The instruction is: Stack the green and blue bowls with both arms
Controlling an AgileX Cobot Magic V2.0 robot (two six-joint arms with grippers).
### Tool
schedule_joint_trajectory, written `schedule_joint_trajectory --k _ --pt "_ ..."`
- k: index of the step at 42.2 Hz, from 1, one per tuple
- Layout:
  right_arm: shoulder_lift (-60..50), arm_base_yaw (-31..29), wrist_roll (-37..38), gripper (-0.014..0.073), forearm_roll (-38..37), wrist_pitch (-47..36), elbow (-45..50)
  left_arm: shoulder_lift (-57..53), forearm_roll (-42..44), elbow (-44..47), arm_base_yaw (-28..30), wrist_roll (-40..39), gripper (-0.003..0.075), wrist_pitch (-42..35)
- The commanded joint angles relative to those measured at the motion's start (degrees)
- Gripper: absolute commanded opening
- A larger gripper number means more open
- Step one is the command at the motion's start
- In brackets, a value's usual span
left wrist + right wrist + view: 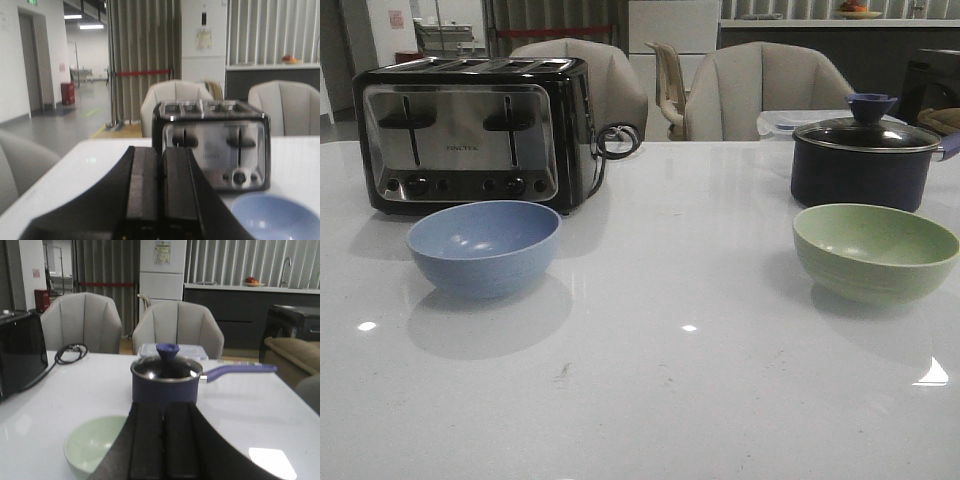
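The blue bowl sits upright on the white table at the left, in front of the toaster. The green bowl sits upright at the right, in front of the navy pot. Neither arm shows in the front view. In the left wrist view my left gripper is shut and empty, with the blue bowl beside it, apart. In the right wrist view my right gripper is shut and empty, with the green bowl beside it, partly hidden by the fingers.
A black and chrome toaster stands at the back left, its cord trailing beside it. A dark navy pot with a glass lid stands at the back right, handle pointing right. Grey chairs stand behind the table.
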Motion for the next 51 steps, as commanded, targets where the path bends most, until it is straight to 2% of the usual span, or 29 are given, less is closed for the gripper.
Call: schedule_joint_trajectory --k 1,7,16,21,28,34,42,47,51 --pt "-0.3 0.1 -0.3 0.0036 0.1 -0.2 -9.0 -0.8 -0.2 -6.7 0.0 0.0 0.0098 -5.5" --pt "4.3 0.1 -0.3 0.0036 -0.6 7.2 -19.3 1.5 -0.5 -16.2 0.0 0.0 0.0098 -3.0" --pt "14.9 0.1 -0.3 0.0036 -0.6 18.6 -32.3 10.7 -0.5 -31.2 0.0 0.0 0.0098 13.0" --pt "20.7 0.1 -0.3 0.0036 -0.6 23.8 -35.7 16.6 -0.6 -36.9 0.0 0.0 0.0098 23.0" --pt "27.6 0.1 -0.3 0.0036 -0.6 29.8 -35.6 22.8 -0.6 -37.6 0.0 0.0 0.0098 31.3" --pt "33.6 0.1 -0.3 0.0036 -0.6 35.9 -35.6 27.6 -0.6 -37.6 0.0 0.0 0.0098 35.4" --pt "40.1 0.1 -0.3 0.0036 -0.6 38.5 -35.6 32.2 -0.6 -37.6 0.0 0.0 0.0098 40.2" --pt "43.5 0.1 -0.3 0.0041 -0.6 38.5 -35.6 34.5 -0.6 -37.6 0.0 0.0 0.0098 40.3" --pt "46.0 0.1 -0.3 0.0125 -0.6 37.7 -35.6 35.9 -0.6 -37.6 0.0 0.0 0.0099 40.4"
